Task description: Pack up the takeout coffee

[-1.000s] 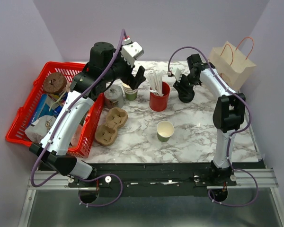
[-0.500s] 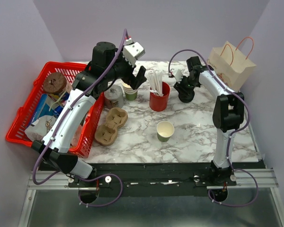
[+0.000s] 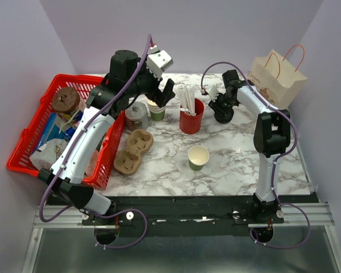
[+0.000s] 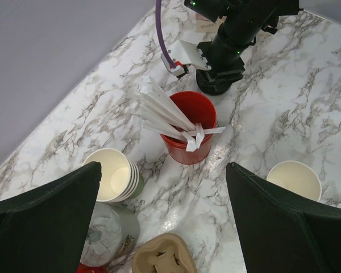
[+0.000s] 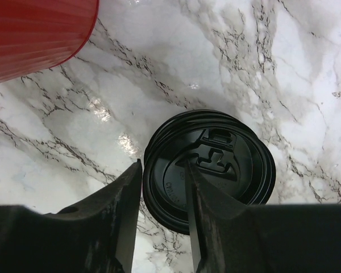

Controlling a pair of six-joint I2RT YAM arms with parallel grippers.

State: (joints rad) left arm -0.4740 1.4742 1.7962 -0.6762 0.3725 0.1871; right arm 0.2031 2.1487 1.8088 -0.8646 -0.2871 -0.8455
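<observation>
Now, R gripper (image 5: 163, 176): jaws part-way apart, astride the near rim of the black lid stack (image 5: 216, 165). One finger sits outside the rim, the other over the top lid. You can see a gap between the pads, so read it as not clamped yet. Whether either pad touches plastic, can't tell.

The lids lie flat on the marble table (image 5: 159, 68), sip-hole side up, axis vertical, just beside the red straw cup (image 5: 34, 34).

The coffee cup (image 3: 198, 157) is the thing you're packing. It stands upright and lidless, cream inside, well apart from the lids. It's toward the arm bases and toward the L side of the R gripper, roughly midway between the two arms. So the lid is directly under the R pincer, and the cup is a carry back toward you.

L gripper (image 4: 163, 170) is wide open, holding nothing, hovering above the stacked paper cups (image 4: 115, 175) at the back. It's no nearer the coffee than the R arm.

Paper bag (image 3: 278, 79) stands at the far R corner, behind the R arm.

My read: lid pick in progress, early in the task. Watch for two lids lifting together.
</observation>
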